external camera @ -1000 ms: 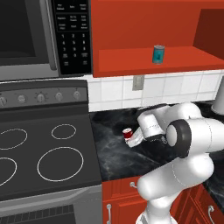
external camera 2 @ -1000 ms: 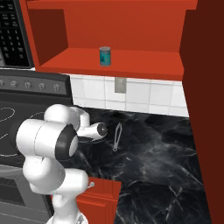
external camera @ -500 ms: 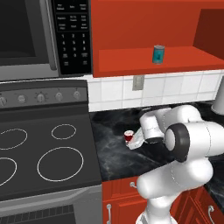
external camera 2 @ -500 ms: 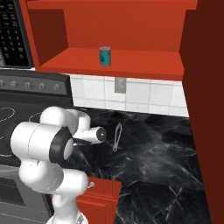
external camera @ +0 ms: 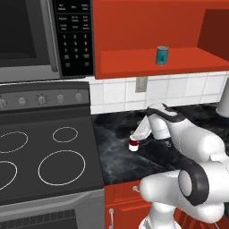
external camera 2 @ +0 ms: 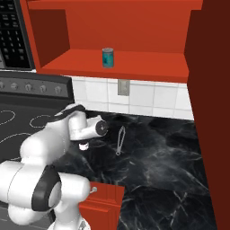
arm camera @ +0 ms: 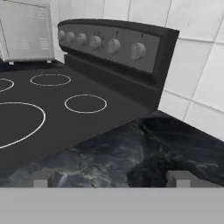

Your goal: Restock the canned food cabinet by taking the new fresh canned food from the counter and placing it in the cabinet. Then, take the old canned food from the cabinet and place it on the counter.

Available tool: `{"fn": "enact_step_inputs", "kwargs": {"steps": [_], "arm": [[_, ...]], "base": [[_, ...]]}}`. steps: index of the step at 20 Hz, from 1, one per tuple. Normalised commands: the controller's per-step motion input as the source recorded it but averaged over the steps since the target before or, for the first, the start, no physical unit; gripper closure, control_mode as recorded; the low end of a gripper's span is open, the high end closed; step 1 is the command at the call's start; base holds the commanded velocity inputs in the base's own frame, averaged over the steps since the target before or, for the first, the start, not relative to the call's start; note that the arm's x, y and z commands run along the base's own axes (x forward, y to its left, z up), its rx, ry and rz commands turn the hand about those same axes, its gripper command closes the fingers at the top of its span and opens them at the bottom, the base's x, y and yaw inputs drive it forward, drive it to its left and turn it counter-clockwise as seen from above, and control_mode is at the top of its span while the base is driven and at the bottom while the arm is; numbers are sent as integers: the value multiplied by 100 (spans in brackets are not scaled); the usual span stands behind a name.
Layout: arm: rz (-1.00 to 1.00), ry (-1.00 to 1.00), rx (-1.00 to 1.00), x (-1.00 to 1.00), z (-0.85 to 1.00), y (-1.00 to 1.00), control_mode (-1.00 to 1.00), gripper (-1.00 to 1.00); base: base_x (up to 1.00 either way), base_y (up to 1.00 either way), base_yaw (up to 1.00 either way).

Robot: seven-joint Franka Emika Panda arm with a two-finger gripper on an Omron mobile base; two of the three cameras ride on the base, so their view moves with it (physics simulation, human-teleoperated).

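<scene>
The gripper [arm camera: 111, 178] is released, fingers wide apart, low over the counter [external camera: 179, 154]. The old canned food [external camera: 133, 143] stands on the counter beside it. The new fresh canned food [external camera: 161, 55] stands upright in the cabinet [external camera: 147, 62]

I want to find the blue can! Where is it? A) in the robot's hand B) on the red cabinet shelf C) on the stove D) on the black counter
B: the teal-blue can stands upright on the floor of the red cabinet, above the counter.
</scene>
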Motion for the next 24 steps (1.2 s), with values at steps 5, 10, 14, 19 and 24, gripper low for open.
{"fn": "enact_step_inputs", "kwargs": {"steps": [5,10,14,19,24], "arm": [[-1,-16,0,-79,100,0,-100,-100],[0,-8,0,-100,100,1,-100,-100],[5,0,0,-100,100,4,-100,-100],[6,0,-1,-100,100,14,-100,-100],[1,0,-4,-100,96,34,-100,-100]], "base": [[0,0,0],[0,0,0],[0,0,0],[0,0,0],[0,0,0]]}}
